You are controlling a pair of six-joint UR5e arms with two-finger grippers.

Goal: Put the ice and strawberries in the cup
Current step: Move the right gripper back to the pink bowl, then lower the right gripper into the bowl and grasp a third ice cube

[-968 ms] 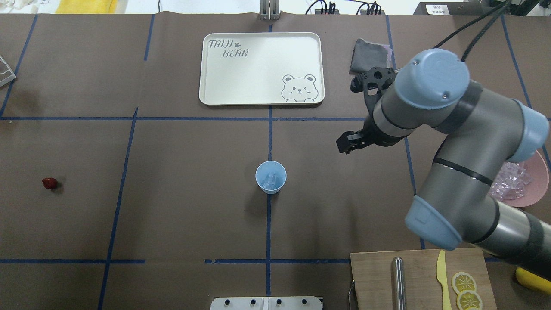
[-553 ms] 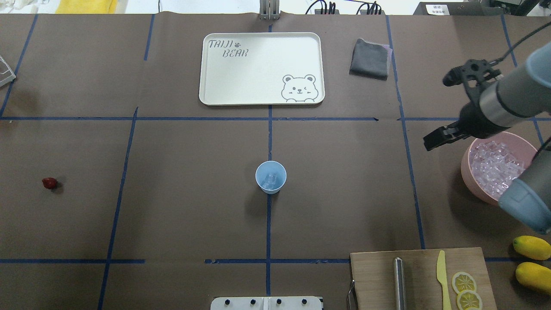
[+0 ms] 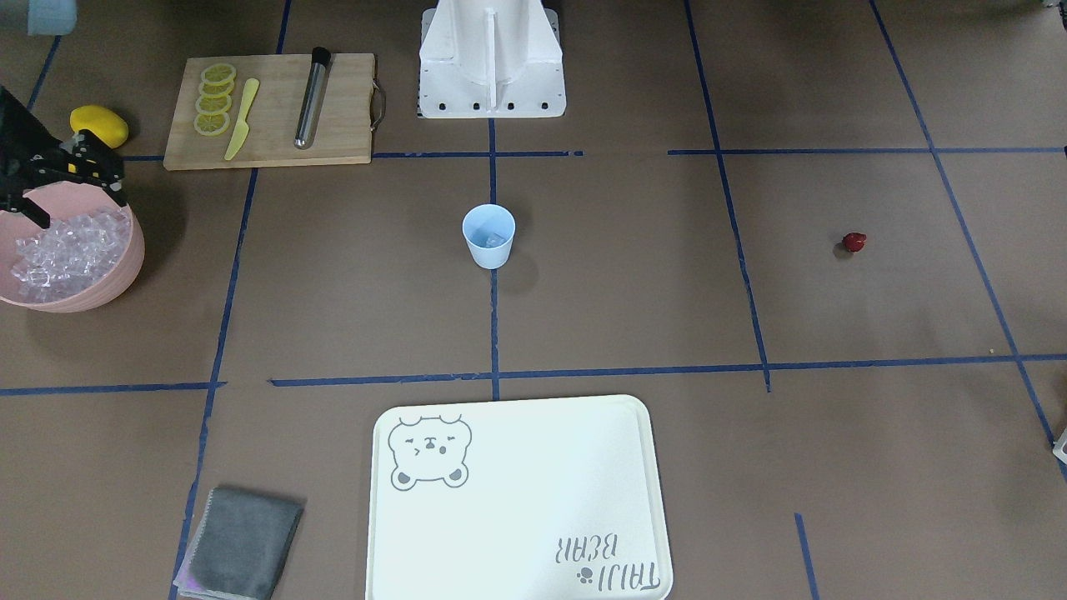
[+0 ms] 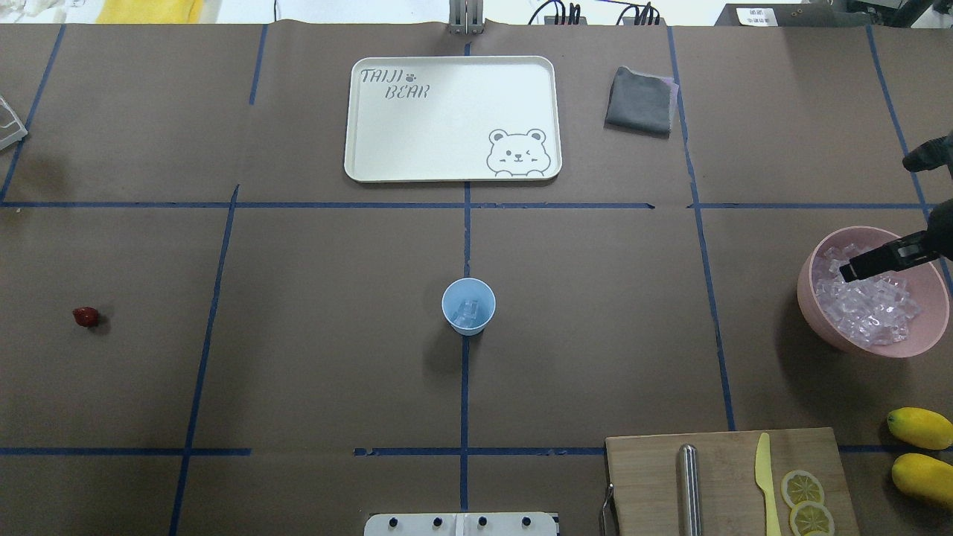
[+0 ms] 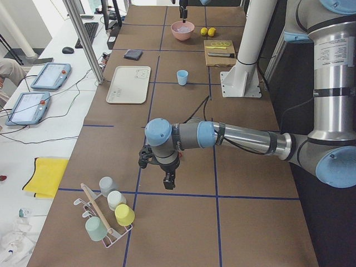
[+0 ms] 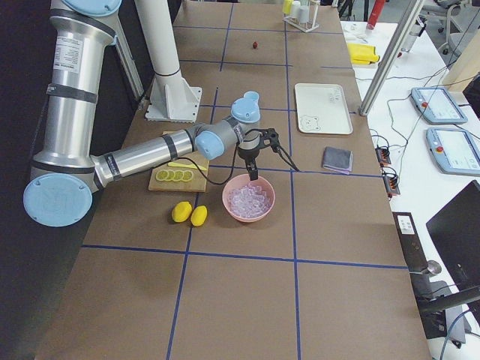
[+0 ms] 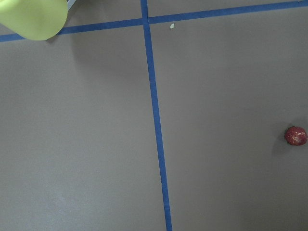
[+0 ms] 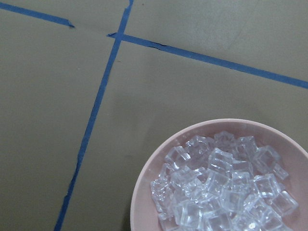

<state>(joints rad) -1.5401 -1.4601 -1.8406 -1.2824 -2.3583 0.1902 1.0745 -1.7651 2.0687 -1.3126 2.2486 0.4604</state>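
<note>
The table (image 4: 335,372) is brown, gridded with blue tape. The left arm (image 5: 239,136) stretches high over its left end. The left gripper (image 5: 167,183) points down above bare table, near a rack (image 5: 103,222) of cups. Only the side view shows it, so I cannot tell whether its jaws are spread or pressed together. The right arm (image 6: 150,157) reaches across the board to the bowl. The right gripper (image 3: 77,207) hangs above the heap there, holding nothing. Its jaws seem spread, though the frame edge cuts it off.

A white tray (image 4: 447,112) with a bear print lies far-centre. The wooden board (image 4: 648,484) sits at the near right, carrying a metal rod (image 4: 690,487), a yellow knife (image 4: 765,476) and lemon slices (image 4: 802,489). The pink bowl (image 4: 808,298) stands at the right edge. A folded grey cloth (image 4: 639,100) lies just right of the tray.

The blue cup (image 4: 469,329) stands upright mid-table on a tape line, well apart from the bowl. Two lemons (image 4: 919,426) lie right of the board. The strawberry (image 4: 85,316) lies on the table far left, well apart from the cup. Ice (image 8: 216,187) fills the bowl, and a little lies in the cup.
</note>
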